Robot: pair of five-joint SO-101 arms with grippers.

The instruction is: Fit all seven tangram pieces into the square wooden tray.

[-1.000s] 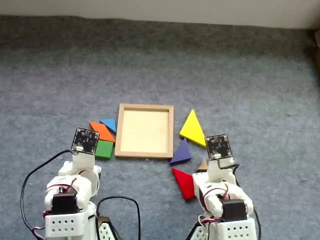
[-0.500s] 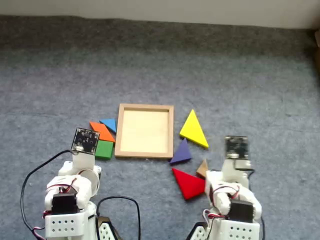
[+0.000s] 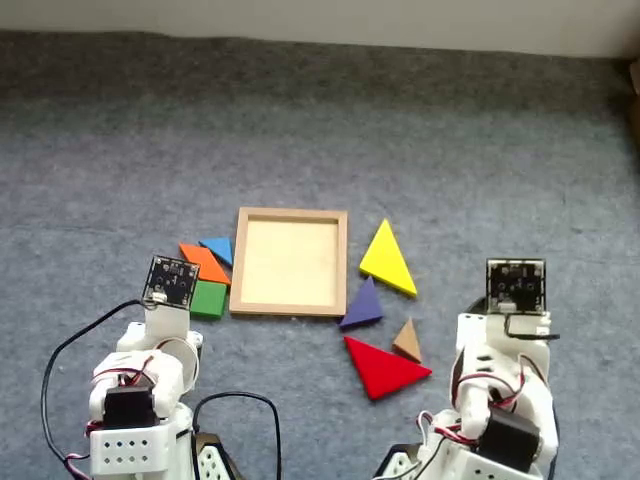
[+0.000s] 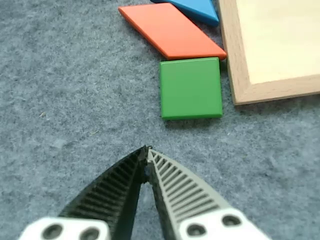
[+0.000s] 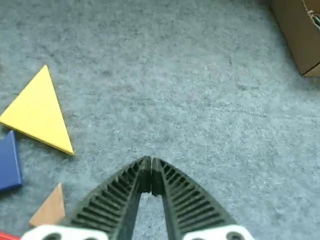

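The square wooden tray [image 3: 240,262] lies mid-carpet with nothing in it; its corner appears as tray [image 4: 240,75]. Left of it lie a blue triangle [image 3: 218,248], an orange parallelogram [image 3: 204,263] and a green square [image 3: 209,298]. My left gripper [image 4: 147,152] is shut over carpet just short of the green square [image 4: 190,88], beyond which sits the orange parallelogram [image 4: 170,31]. Right of the tray lie a yellow triangle [image 3: 388,258], a dark blue triangle [image 3: 363,303], a small tan triangle [image 3: 407,340] and a red triangle [image 3: 380,367]. My right gripper [image 5: 151,162] is shut over bare carpet, right of the yellow triangle [image 5: 39,112].
Grey carpet covers the whole table. A brown box corner [image 5: 299,35] stands far off on the right side. A black cable [image 3: 240,400] loops near the left arm's base. Open carpet stretches behind the tray and to the far right.
The right arm has swung to the right, away from the tan and red triangles, which are now uncovered. The left arm has not moved.
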